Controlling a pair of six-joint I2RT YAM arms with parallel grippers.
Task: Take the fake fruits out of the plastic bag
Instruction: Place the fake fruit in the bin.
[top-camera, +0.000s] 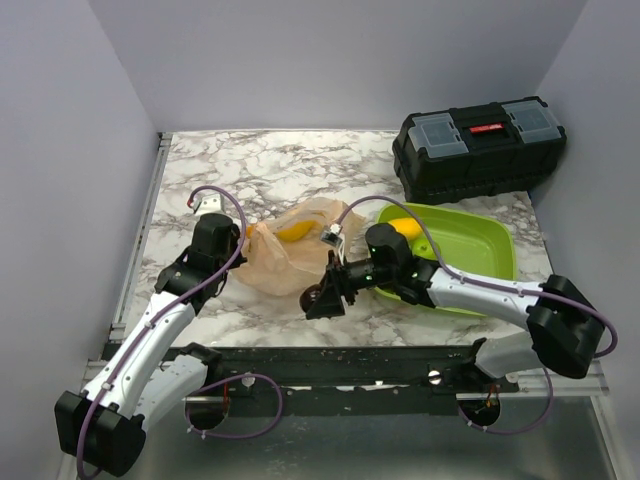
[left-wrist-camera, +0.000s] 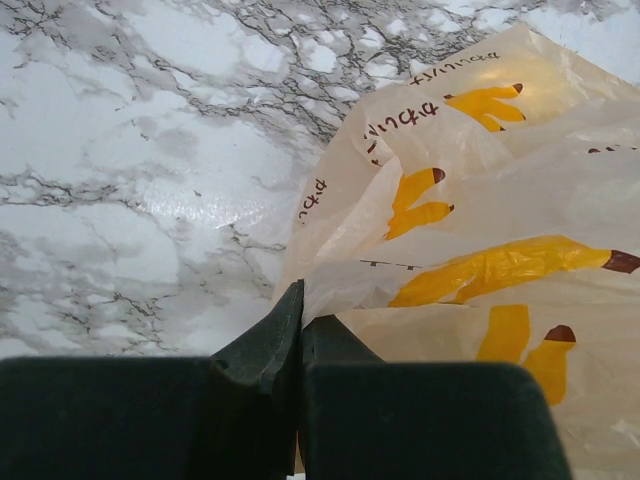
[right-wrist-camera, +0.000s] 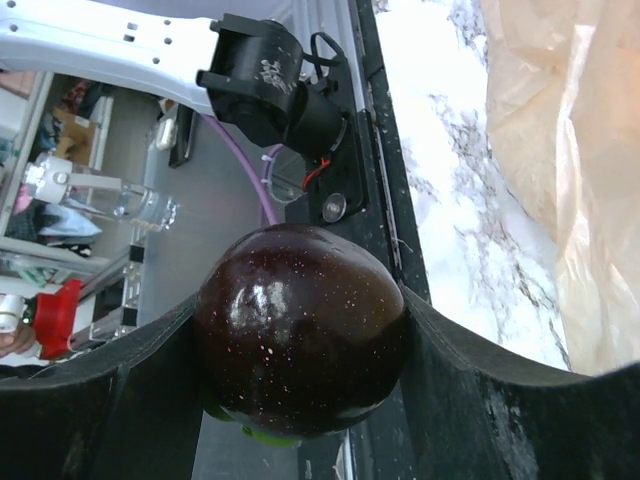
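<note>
Jaws, right gripper (right-wrist-camera: 300, 350): closed on a dark purple fruit (right-wrist-camera: 300, 345), one black finger (right-wrist-camera: 470, 400) on each side of it. Fruit round, glossy, finely speckled, with bright highlights. In the top view this gripper (top-camera: 322, 297) sits at centre frame over the table's near edge, just below the plastic bag (top-camera: 290, 255) and apart from it. Right arm: white links, black joints, laid low from the lower right, crossing the near left corner of the tray (top-camera: 470, 250); a purple cable runs along it.

Jaws, left gripper (left-wrist-camera: 300, 325): pressed together, pinching a fold of the bag's edge. In the top view it (top-camera: 215, 240) stands at the bag's left side. Left arm: rises from the lower left, elbow bent, wrist tipped down.

Table (top-camera: 200, 170): white marble pattern with grey veins, smooth, faintly shiny.

Plastic bag: thin, crinkled, translucent peach, printed with yellow banana shapes and dark lettering; lies slumped between the two grippers. A yellow patch shows near its top; print or fruit cannot be told.

Tray: lime green, rectangular, rounded rim, right of the bag. A yellow oval fruit (top-camera: 403, 226) lies in its upper left corner, partly hidden by the right arm.

Toolbox (top-camera: 478, 147): black, ribbed, with clear lid compartments and a red latch; upper right, behind the tray.
</note>
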